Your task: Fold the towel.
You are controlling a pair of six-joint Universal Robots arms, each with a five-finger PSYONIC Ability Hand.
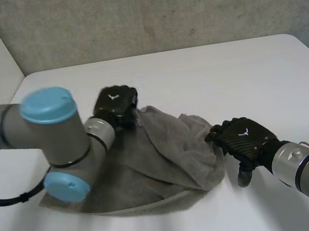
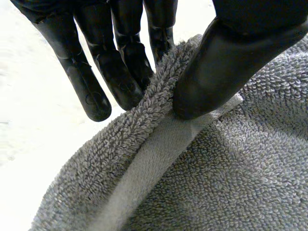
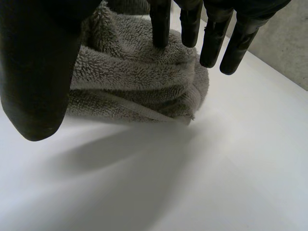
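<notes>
A grey towel (image 1: 161, 161) lies crumpled in the middle of the white table (image 1: 225, 81). My left hand (image 1: 116, 105) is at its far edge, and in the left wrist view the thumb (image 2: 226, 72) pinches the towel's hemmed edge (image 2: 159, 110) against the fingers (image 2: 120, 62). My right hand (image 1: 244, 137) is at the towel's right end with its fingers straight. In the right wrist view those fingertips (image 3: 211, 43) reach over the bunched towel (image 3: 139, 77) and the thumb (image 3: 38, 72) stands apart above the table.
The left arm (image 1: 53, 136) crosses over the towel's near-left part and hides it. Bare table surface (image 3: 216, 183) lies on the near right. A grey wall (image 1: 156, 10) stands behind the table's far edge.
</notes>
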